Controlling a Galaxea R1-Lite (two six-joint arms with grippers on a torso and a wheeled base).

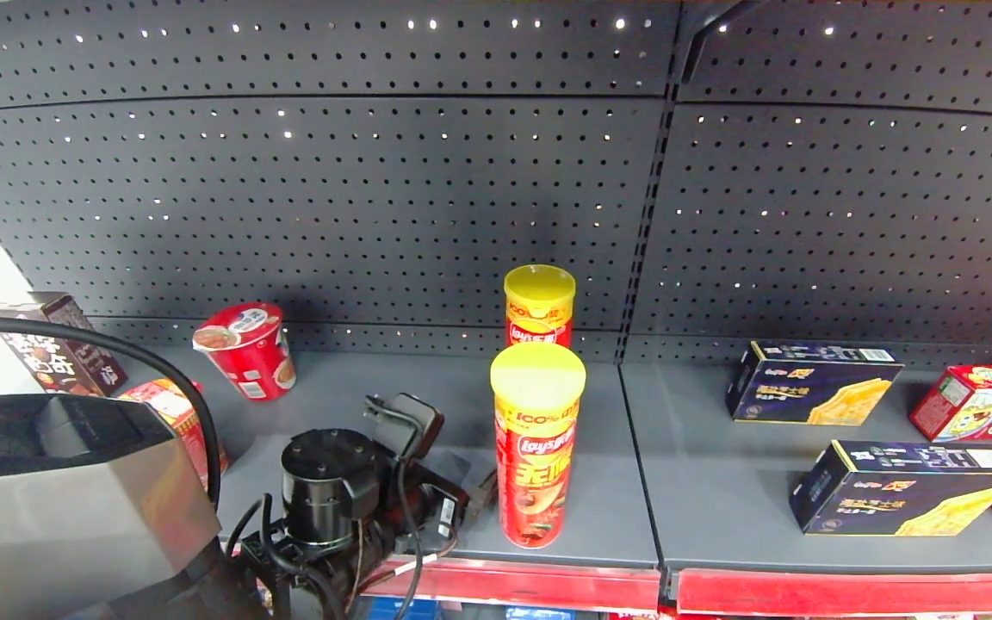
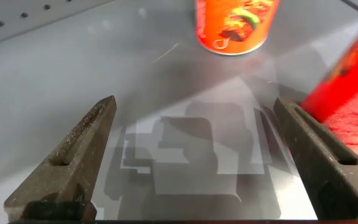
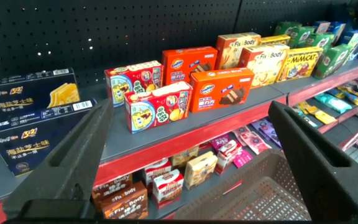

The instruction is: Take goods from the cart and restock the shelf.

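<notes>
The can point(image 1: 539, 448) stands upright on the shelf point(image 1: 358, 379) just beside the left pincer point(image 2: 194, 124), which gapes empty like the right pincer point(image 3: 191, 109) over the cart point(image 3: 260, 186); probably light, stiff, slick and tippy, so best gripped mid-body.

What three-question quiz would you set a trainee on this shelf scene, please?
1. True or false: the left gripper is open and holds nothing.
2. How many yellow-lidded chip cans stand upright on the shelf in the head view? A) one B) two C) four
3. Fill in: the red cup stands to the robot's ____ of the cans.

Key: 1 true; 2 B; 3 left.
</notes>
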